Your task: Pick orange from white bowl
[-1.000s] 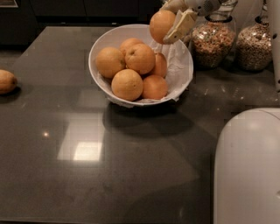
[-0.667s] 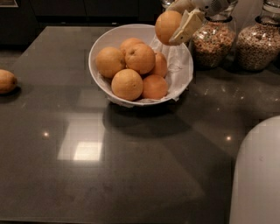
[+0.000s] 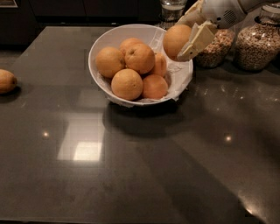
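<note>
A round white bowl with crinkled paper lining stands at the back middle of the dark counter and holds several oranges. My gripper is above the bowl's right rim, shut on one orange, which hangs clear of the others. A pale finger lies across the orange's right side. The rest of the arm runs off the top right.
Two glass jars of grains stand behind the bowl at the right, and a clear glass at the back. A duller yellowish fruit lies at the counter's left edge.
The gripper has carried the orange sideways to the right, to above the bowl's right rim. The white robot body at the lower right has left the view.
</note>
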